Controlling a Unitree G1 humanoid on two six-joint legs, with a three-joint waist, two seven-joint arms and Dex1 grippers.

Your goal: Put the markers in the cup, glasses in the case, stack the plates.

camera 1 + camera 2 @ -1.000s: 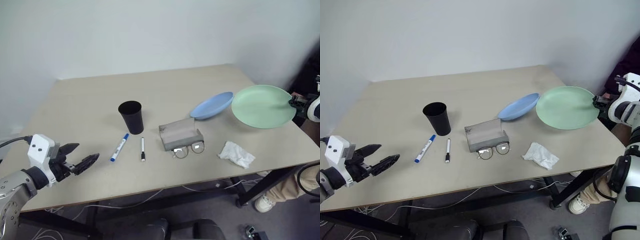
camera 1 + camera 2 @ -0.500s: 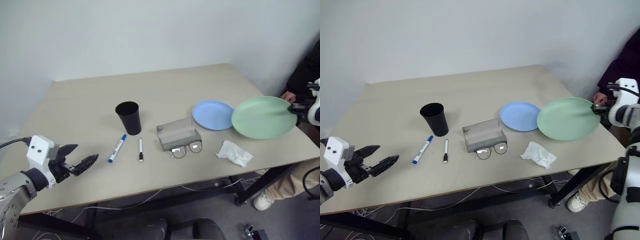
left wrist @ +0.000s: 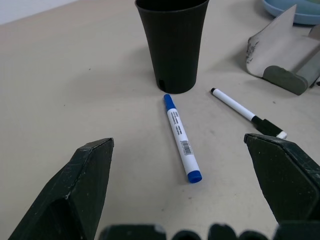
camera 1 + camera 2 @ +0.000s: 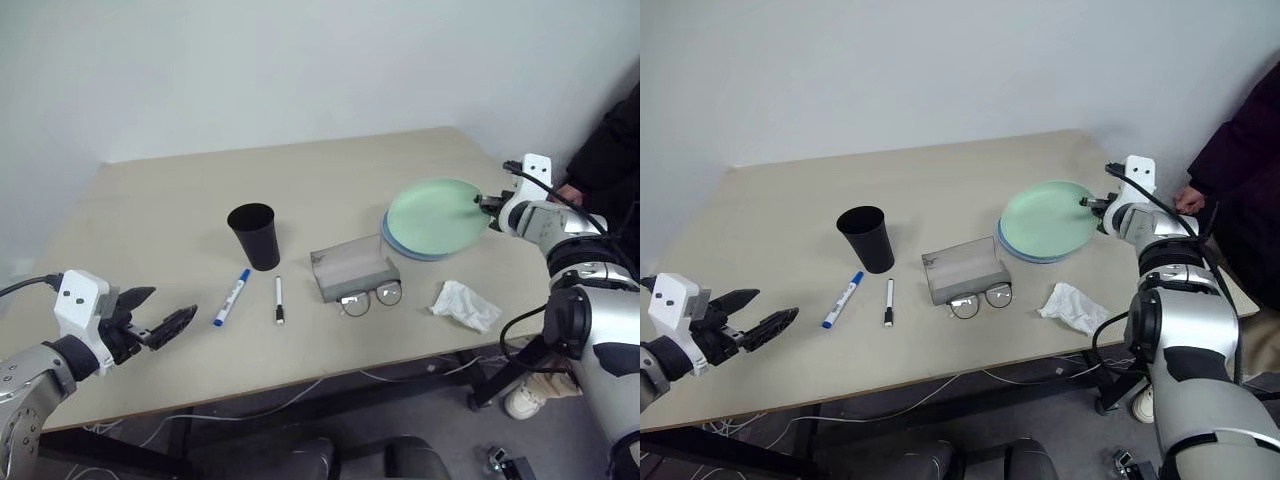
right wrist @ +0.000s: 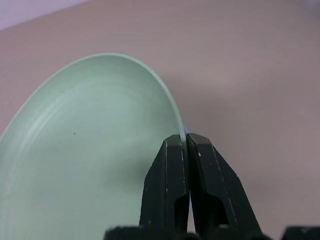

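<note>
Blue-capped marker (image 3: 181,142) label: print and barcode too small, unreadable.

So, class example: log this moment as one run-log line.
right hand: shut on green plate, over blue plate | left hand: open, empty | markers, glasses: on table

Left pincer (image 4: 165,328): two black tapered fingers, white boxy wrist housing with two dark dots, grey metal forearm, black cable. Right pincer (image 4: 488,206): black fingers, white housing, silver-grey segmented arm, black cables.
</note>
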